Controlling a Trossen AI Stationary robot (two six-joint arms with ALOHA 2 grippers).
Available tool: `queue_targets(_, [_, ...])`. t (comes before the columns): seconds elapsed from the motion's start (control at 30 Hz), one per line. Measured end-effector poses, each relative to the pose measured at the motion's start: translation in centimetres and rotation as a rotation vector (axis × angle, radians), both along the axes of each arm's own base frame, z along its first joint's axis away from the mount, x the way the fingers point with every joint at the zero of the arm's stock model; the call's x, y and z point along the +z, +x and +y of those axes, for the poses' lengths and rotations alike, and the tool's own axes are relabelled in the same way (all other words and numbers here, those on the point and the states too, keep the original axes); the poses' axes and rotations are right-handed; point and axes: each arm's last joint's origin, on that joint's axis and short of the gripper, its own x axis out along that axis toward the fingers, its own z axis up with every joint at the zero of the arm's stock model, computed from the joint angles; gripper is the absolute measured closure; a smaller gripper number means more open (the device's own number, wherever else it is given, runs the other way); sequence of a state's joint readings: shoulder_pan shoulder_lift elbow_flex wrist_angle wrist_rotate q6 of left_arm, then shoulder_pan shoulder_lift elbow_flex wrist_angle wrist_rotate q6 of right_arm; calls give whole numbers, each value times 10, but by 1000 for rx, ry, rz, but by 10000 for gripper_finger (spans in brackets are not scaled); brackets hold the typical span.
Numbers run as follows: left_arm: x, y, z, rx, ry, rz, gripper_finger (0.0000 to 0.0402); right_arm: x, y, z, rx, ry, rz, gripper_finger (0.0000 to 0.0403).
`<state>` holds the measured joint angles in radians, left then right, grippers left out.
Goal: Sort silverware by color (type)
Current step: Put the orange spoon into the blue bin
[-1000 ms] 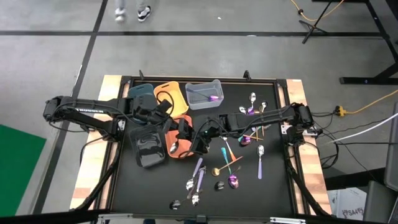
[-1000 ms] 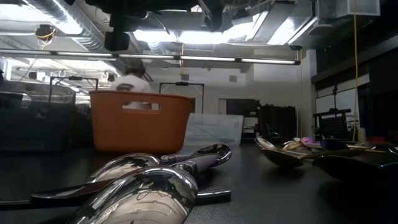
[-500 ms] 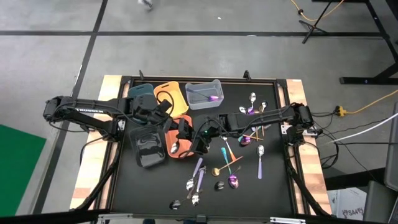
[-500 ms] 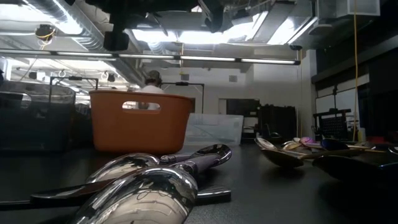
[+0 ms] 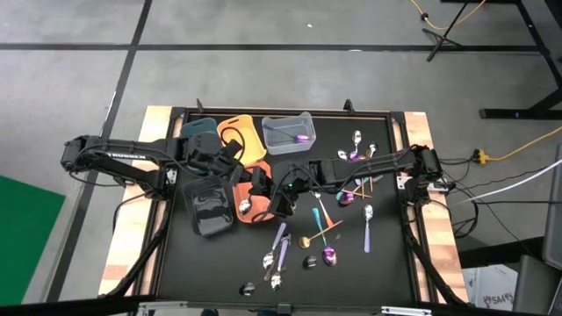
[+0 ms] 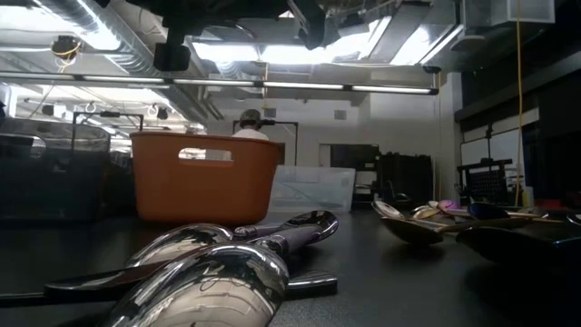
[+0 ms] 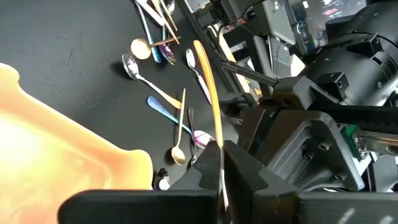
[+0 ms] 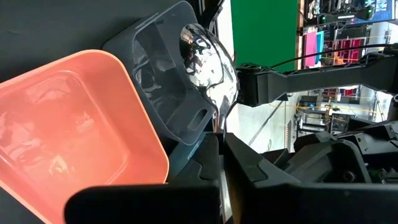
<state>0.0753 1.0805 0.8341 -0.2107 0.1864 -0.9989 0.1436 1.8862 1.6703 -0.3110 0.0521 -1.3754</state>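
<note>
**Now both grippers are clamped on cutlery at mid-table**

My left gripper (image 7: pixel 221 149) has its fingers pressed together on a slim orange-gold handle (image 7: pixel 210 93), which runs straight out ahead of them. I judge that I gripped it low on the handle so it hangs clear for dropping. My right gripper (image 8: pixel 221 140) is closed on a silver spoon (image 8: pixel 208 56), with the bowl forward above the salmon bin (image 8: pixel 68 118). I reckon it gets released into my left gripper's hold.

Both grippers sit near the table's middle, just beside each other. The loose silverware (image 5: pixel 320 233) is scattered toward the right edge and the near edge. Three more bins line the far edge, and the clear one (image 5: pixel 288 132) holds a purple spoon (image 5: pixel 299 138).

I cannot tell whether the orange-gold piece is that same spoon. The low view shows part of a gripper above a large blurred spoon (image 6: pixel 209 272).
</note>
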Motion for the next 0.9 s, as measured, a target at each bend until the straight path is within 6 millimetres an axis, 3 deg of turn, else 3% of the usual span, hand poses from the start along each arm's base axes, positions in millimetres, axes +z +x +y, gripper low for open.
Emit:
queue_targets(0.23, [-1,0,0,-3,6,6,401,0,0,0,-6,11,1,388])
queue_targets(0.57, [-3,-1,1,12,16,28,401,2,0,0,-10,15,-7,327])
queue_targets(0.73, [-3,-1,3,41,38,29,401,2,-1,-3,-164,51,-5,322])
queue_targets(0.9, [-5,-3,17,79,91,41,401,9,-18,-10,-337,42,59,322])
